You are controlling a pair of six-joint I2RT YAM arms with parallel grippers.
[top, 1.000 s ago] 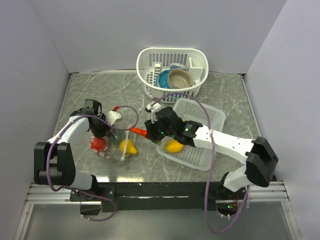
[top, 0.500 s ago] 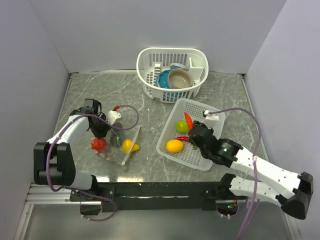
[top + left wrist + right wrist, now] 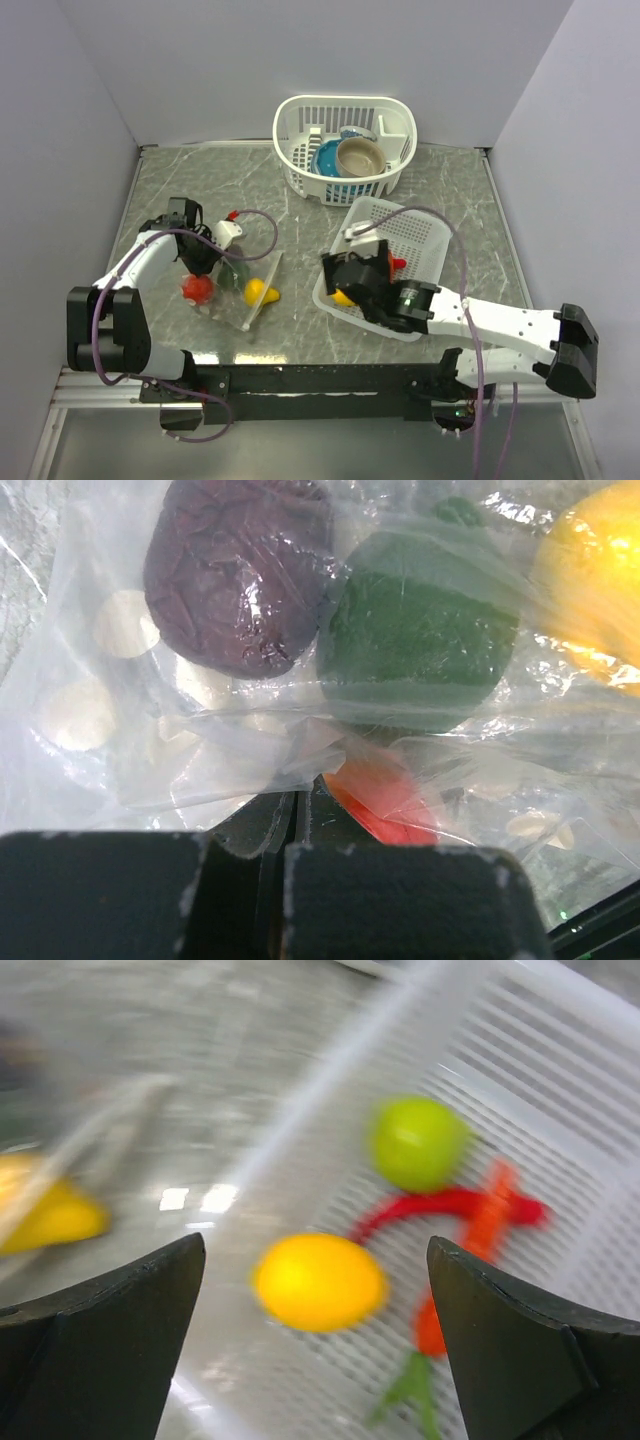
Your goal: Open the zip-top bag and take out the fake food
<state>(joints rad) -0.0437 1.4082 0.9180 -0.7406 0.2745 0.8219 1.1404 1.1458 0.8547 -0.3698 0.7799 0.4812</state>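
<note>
The zip-top bag [image 3: 238, 288] lies on the left of the table with fake food inside: a red piece [image 3: 196, 288] and a yellow one [image 3: 258, 291]. My left gripper [image 3: 206, 262] is shut on the bag's far edge. In the left wrist view the fingers [image 3: 300, 825] pinch the clear plastic, with a dark red piece [image 3: 235, 575], a green one [image 3: 420, 630] and a yellow one [image 3: 595, 590] behind it. My right gripper [image 3: 345, 285] hangs open and empty [image 3: 316, 1250] over the flat basket's left corner. Below it lie a yellow fruit [image 3: 318, 1282], a lime [image 3: 418, 1142], a red chili [image 3: 450, 1205] and a carrot [image 3: 470, 1260].
The flat white lattice basket [image 3: 425, 228] sits right of centre. A taller white basket [image 3: 300, 110] at the back holds a blue bowl [image 3: 328, 158] and a tan bowl [image 3: 360, 155]. Grey walls close in the table on three sides.
My right gripper carried the carrot from the bag to the flat basket, opened wide and let it go, then swung to the basket's left corner. The left gripper stayed put.
</note>
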